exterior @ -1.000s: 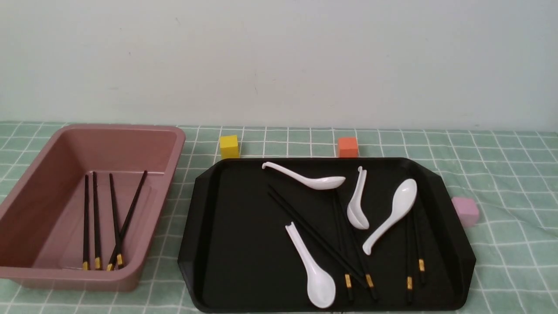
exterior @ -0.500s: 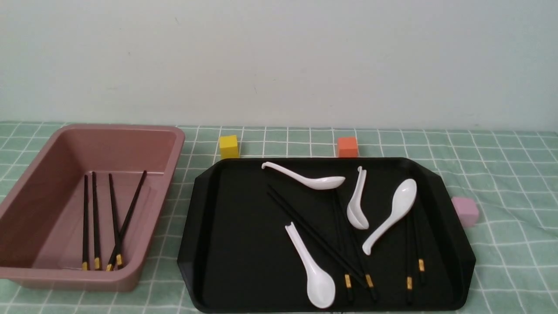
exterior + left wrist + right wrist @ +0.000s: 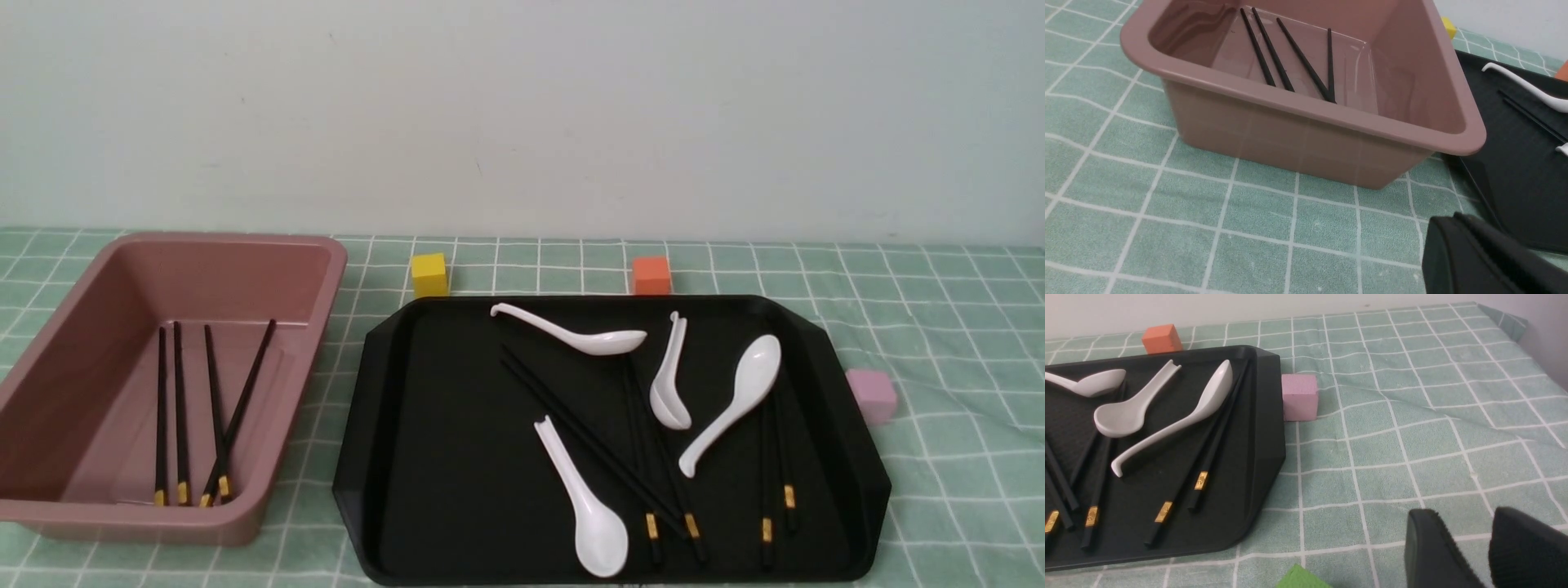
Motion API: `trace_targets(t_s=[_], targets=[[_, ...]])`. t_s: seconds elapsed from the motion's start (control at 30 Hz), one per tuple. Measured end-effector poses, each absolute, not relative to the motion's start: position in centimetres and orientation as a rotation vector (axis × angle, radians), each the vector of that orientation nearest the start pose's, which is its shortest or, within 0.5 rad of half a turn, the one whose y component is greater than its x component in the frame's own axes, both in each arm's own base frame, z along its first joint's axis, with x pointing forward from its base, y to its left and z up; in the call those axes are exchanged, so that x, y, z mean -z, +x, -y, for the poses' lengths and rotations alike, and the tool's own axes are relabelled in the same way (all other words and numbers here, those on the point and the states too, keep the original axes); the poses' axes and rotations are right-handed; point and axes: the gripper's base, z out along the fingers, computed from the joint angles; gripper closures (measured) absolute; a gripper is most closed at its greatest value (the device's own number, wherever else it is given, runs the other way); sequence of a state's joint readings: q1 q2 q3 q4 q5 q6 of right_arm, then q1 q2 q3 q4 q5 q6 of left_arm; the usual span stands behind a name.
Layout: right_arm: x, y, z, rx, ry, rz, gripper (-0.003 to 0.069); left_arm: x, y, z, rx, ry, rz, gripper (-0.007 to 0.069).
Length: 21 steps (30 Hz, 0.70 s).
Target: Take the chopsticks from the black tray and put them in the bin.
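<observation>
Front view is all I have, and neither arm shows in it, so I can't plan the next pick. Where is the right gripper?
Observer: The right gripper hangs over the cloth, off the tray's right rim, jaws apart and empty.
Operator: And the left one?
Observer: The left gripper is shut, with nothing seen in it, over the cloth on the robot's side of the bin, near the tray.
Operator: Anything by the right one that I can't see?
Observer: A green block lies on the cloth near the tray's near right corner.
</observation>
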State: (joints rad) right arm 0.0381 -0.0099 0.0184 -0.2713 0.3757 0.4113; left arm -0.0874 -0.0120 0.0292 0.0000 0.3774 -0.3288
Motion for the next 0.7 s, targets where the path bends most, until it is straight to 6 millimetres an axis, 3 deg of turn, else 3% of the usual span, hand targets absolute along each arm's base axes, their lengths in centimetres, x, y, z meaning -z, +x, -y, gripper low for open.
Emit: trace_targets(t_s=[0.7], targets=[[-17.49, 5.26, 0.70, -0.045, 0.180, -1.846, 0.0419, -17.00, 5.22, 0.46, 0.285, -0.228, -1.875, 0.0617]])
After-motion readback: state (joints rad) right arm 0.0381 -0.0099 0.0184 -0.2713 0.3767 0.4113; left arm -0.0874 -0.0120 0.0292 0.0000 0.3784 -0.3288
